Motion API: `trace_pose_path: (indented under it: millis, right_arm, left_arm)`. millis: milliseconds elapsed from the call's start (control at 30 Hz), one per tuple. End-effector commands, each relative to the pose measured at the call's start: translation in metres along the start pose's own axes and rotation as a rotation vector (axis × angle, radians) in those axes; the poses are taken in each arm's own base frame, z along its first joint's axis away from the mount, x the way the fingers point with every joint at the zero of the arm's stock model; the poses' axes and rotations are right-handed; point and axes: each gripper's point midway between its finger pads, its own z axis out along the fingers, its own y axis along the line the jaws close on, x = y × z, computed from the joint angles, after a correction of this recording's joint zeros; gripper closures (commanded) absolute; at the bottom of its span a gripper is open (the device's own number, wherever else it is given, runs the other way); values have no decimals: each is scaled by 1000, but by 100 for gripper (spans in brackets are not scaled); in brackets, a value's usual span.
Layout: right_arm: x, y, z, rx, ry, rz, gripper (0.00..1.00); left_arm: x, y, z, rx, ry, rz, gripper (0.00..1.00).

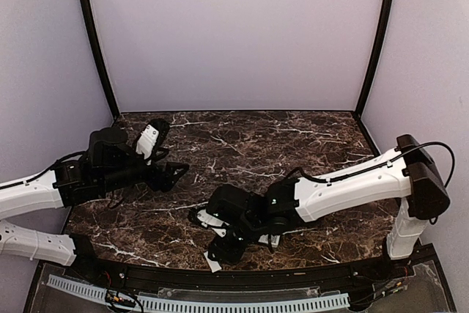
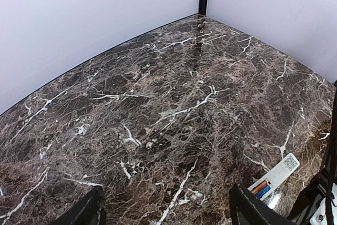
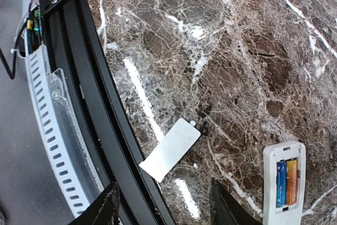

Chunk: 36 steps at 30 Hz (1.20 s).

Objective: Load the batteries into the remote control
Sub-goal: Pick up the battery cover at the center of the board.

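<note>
The left gripper [image 1: 167, 172] hangs over the table's [image 1: 293, 152] left side, jaws spread wide, holding nothing. The right gripper [image 3: 163, 204], also wide and bare, hovers by the near edge above a flat white cover [image 3: 170, 149]. Right of that lies the remote [image 3: 284, 185], back up, long axis running nearly straight up the wrist view, its bay holding the blue and orange batteries [image 3: 286, 182] side by side.
</note>
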Motion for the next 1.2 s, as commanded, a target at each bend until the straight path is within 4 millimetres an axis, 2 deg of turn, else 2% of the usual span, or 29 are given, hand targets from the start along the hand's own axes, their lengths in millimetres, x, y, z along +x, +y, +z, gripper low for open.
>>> trace_pose_path:
  millis: [0, 167, 300, 467, 733, 833, 967, 1167]
  right_arm:
    - [1, -1, 13, 137, 58, 93, 43]
    - [8, 8, 31, 199, 157, 149, 40]
    - [17, -3, 36, 289, 223, 181, 39]
    - [13, 1, 43, 276, 247, 160, 40]
    - [32, -6, 61, 307, 348, 142, 46]
    - [38, -9, 61, 322, 372, 144, 53]
    - [46, -20, 59, 362, 404, 146, 72]
    - [56, -39, 51, 382, 432, 130, 86]
  left_arm:
    - [11, 13, -6, -65, 9, -31, 19]
    - [8, 13, -6, -60, 2, -22, 18]
    - [8, 11, -7, -52, 7, -15, 18]
    - [6, 10, -9, -43, -4, -11, 18]
    - [4, 11, -10, -45, -11, -7, 16]
    - [5, 11, -9, -45, -6, -6, 16]
    - [4, 11, -9, -43, -9, -4, 16]
    - [5, 10, -7, -39, -6, 2, 15]
